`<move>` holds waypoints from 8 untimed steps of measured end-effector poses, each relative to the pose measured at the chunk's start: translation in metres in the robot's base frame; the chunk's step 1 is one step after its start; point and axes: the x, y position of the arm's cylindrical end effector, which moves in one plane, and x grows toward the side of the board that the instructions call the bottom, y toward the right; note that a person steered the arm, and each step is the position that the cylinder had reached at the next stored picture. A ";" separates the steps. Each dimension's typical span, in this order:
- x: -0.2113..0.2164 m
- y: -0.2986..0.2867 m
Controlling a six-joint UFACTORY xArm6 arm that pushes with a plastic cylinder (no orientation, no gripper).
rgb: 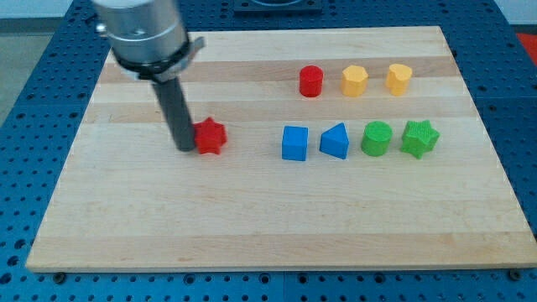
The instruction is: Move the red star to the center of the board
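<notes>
Because our tip (185, 148) presses the red star's (210, 136) left-edge side, pushing drives it toward the board's (252, 226) center.

Blue cube (294, 143) blocks red star's (210, 136) rightward path (small gap).

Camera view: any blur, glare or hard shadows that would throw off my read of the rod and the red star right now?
Camera view: the arm's upper housing is a little motion-softened, but my tip and the red star are sharp, the tip at the star's left edge. Lighting is even, with no glare on the wooden board; blocks such as the blue cube cast only faint, soft shadows.
</notes>
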 end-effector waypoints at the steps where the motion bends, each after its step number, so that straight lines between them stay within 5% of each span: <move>1: 0.011 0.004; 3: 0.032 0.054; 8: -0.069 0.026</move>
